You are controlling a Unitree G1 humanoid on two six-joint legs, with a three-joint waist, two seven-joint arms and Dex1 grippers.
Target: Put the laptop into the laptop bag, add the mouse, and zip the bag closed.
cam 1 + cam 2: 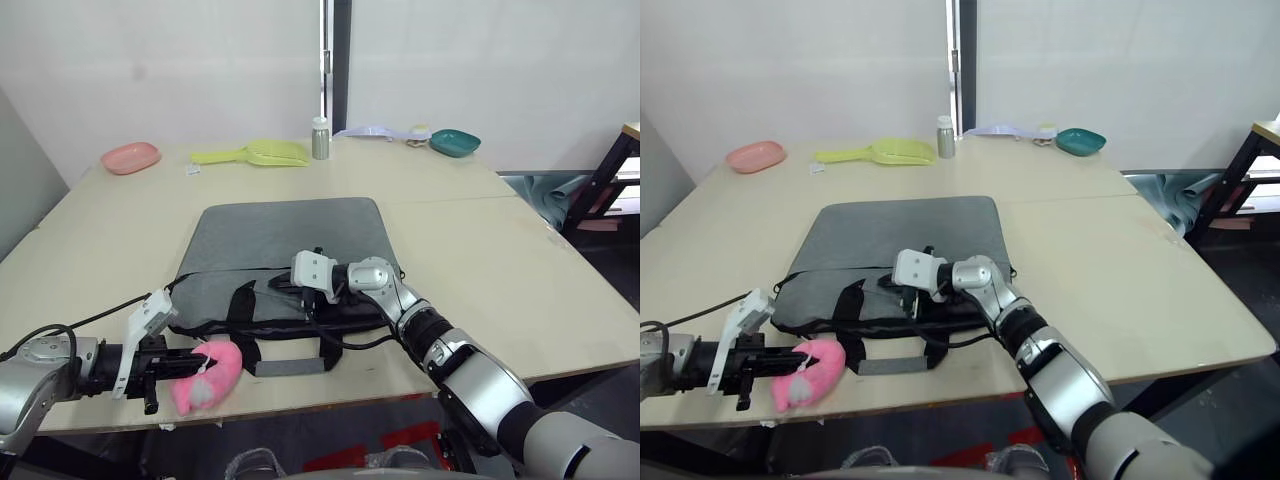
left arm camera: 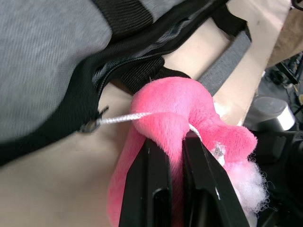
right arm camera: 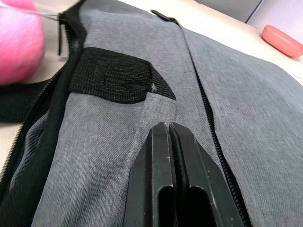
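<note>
The bag [image 1: 285, 262] lies flat on the table [image 1: 500, 260], near its front edge, one handle toward that edge, the other folded back over its top. The left gripper [image 2: 176, 161] is clenched on a pink plush [image 1: 208, 376] at the front edge, just beside the bag's front-left corner; a white cord [image 2: 124, 117] runs from the plush to the zipper pull [image 2: 91, 125]. The right gripper [image 3: 170, 135], fingers pressed together, rests on the bag's grey fabric.

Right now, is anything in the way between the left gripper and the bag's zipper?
Only the pink plush it grips. A white cord links the plush to the zipper pull on the bag; the left gripper pulls through that, with nothing else between.
</note>
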